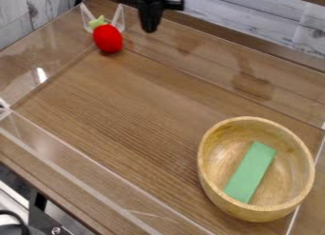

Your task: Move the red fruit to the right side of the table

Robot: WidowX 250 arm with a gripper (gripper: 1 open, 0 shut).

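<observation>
Red fruit (108, 38): small, rounded, bright red, strawberry-like, green leafy top pointing toward the far corner.
Fruit's place: lying on the wood at the far left corner, close to the clear walls, apart from my pincer.
Table (140, 115): brown wood-grain top, edged with low clear acrylic walls.
</observation>
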